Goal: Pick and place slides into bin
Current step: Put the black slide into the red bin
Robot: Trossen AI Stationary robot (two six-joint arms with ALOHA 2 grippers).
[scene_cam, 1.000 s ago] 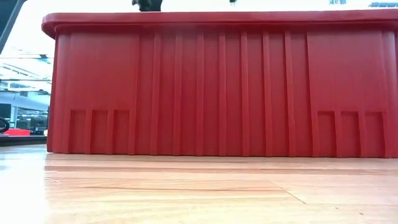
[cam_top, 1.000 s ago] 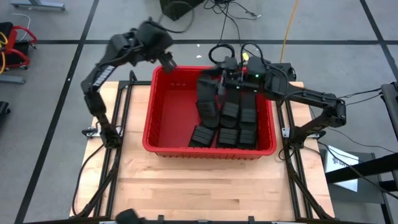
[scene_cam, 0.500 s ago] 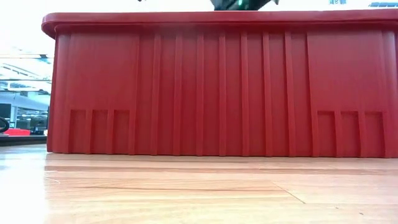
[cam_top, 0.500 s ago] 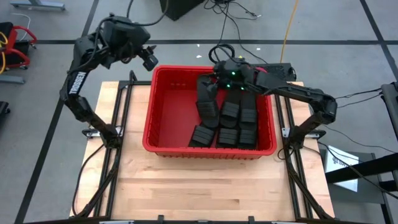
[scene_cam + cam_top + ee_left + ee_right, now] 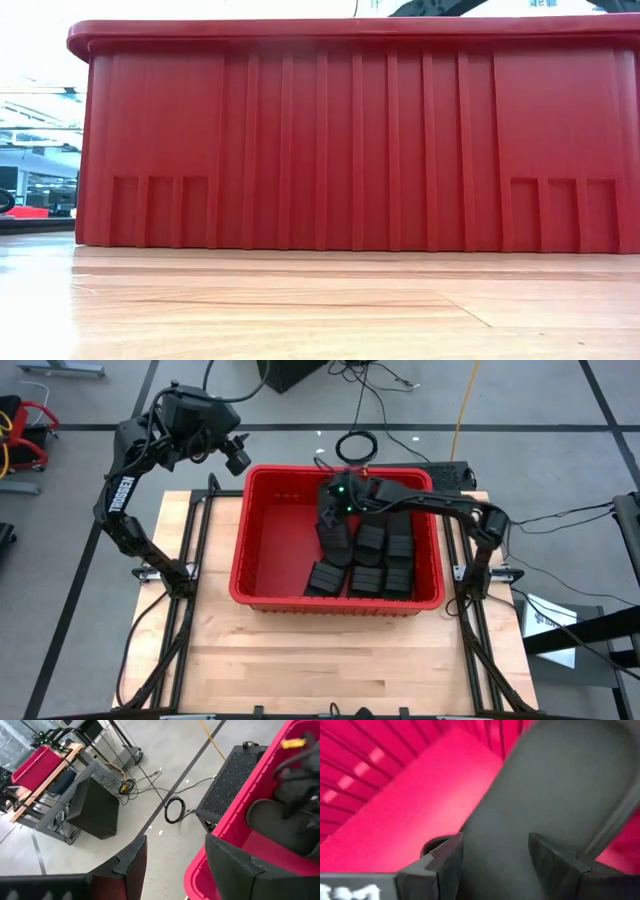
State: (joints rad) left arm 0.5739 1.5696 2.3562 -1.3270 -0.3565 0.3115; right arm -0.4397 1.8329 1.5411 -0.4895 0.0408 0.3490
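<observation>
The red bin [image 5: 270, 530] stands on the wooden table and fills the low view [image 5: 350, 140]. Several black slides [image 5: 370, 555] lie in its right half, side by side and partly overlapping. My right gripper [image 5: 335, 500] reaches into the bin's far part. It is open, its fingers [image 5: 445, 857] low over the sole of the farthest-left slide [image 5: 545, 785]. My left gripper [image 5: 237, 460] is open and empty. It is raised beyond the bin's far left corner and looks past the rim [image 5: 235, 815] at a slide [image 5: 280, 820]. My right gripper stands open over a slide's sole [image 5: 500, 830], coming from above at a slant. I cannot tell whether its fingers touch it.
A coiled cable [image 5: 353, 445] and a black box [image 5: 445, 472] lie on the floor past the table's far edge. Bare wooden table [image 5: 320, 660] stretches from the bin to the near edge. The bin's left half shows bare red floor.
My left gripper has risen and pulled back from over the bin's far left corner toward the table's far left. My right gripper has gone toward the table's left, across the far part of the bin, low over the slides. The slides have stayed in place.
</observation>
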